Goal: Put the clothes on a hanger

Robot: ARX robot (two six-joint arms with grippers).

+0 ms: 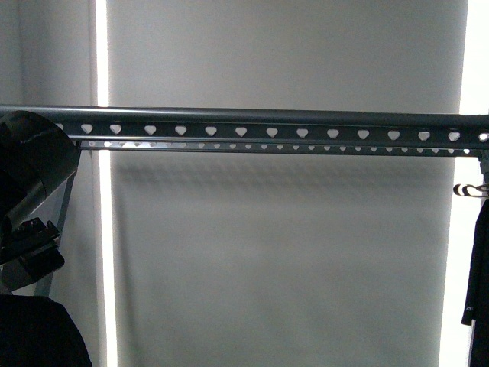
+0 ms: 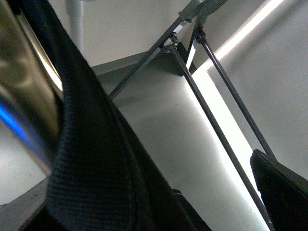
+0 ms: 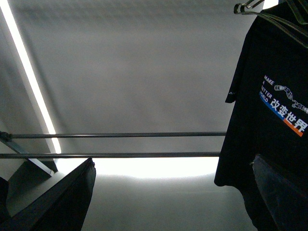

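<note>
The hanger rail [image 1: 271, 131], dark grey with a row of heart-shaped holes, runs across the front view. In the right wrist view the black T-shirt [image 3: 274, 110] with the white print hangs from a wire clothes hanger [image 3: 250, 7]. My right gripper [image 3: 173, 202] is open and empty, and one finger [image 3: 281, 192] is just in front of the shirt's lower edge. My left gripper [image 2: 216, 202] is open. Black ribbed fabric [image 2: 96, 173] drapes close across its camera and hides one finger. The other finger [image 2: 281, 187] is bare.
My left arm [image 1: 34, 168] fills the front view's left edge, with dark cloth [image 1: 38, 336] below it. A black garment [image 1: 480, 267] with a small white mark hangs on a white hanger hook [image 1: 467, 189] at the right edge. Thin rack bars [image 3: 120, 135] and struts [image 2: 216, 125] cross the wrist views.
</note>
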